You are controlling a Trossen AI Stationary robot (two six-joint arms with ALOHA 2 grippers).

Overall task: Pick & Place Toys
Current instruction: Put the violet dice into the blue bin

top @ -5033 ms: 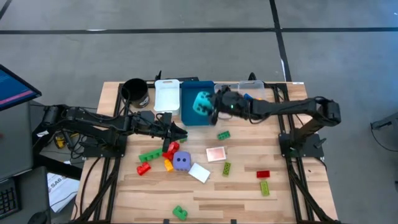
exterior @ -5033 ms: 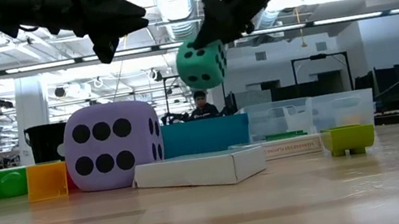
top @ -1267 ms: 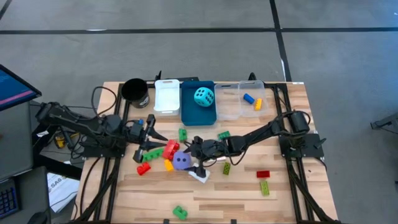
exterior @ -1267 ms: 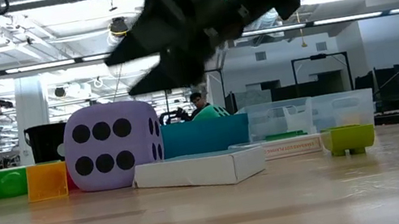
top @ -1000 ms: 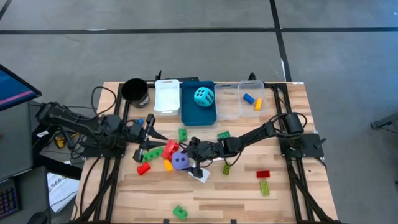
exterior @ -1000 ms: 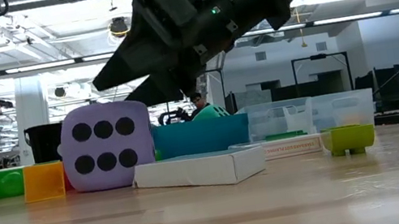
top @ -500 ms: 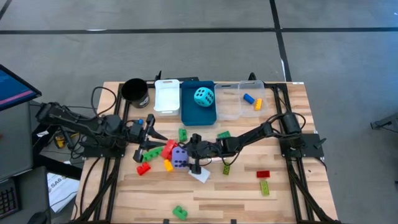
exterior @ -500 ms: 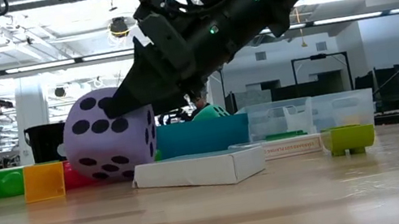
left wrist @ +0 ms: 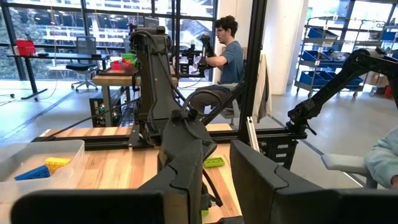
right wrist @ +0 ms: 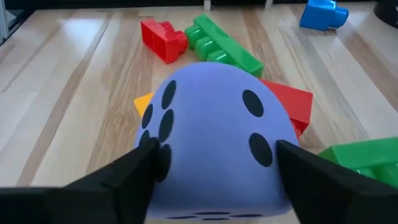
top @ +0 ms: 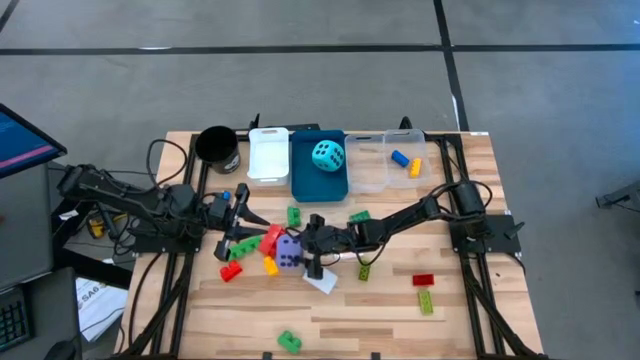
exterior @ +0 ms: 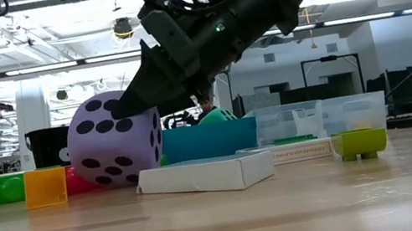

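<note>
at the middle of the desk (top: 460, 320), right gripper (top: 303, 250) fingers (right wrist: 124, 174) clasping either side of the tilted purple die (top: 288, 251), red brick (top: 271, 241) and green brick (top: 240, 250) just left of it, white card (top: 322, 281) near it, left gripper (top: 250, 217) fingers nearly closed and empty at left, cyan die (top: 326, 155) in the far blue bin (top: 300, 175)

Bricks (top: 250, 252) crowd beside the purple die (top: 289, 251) my right gripper (top: 303, 252) clasps; white card (top: 323, 280) just beside.
</note>
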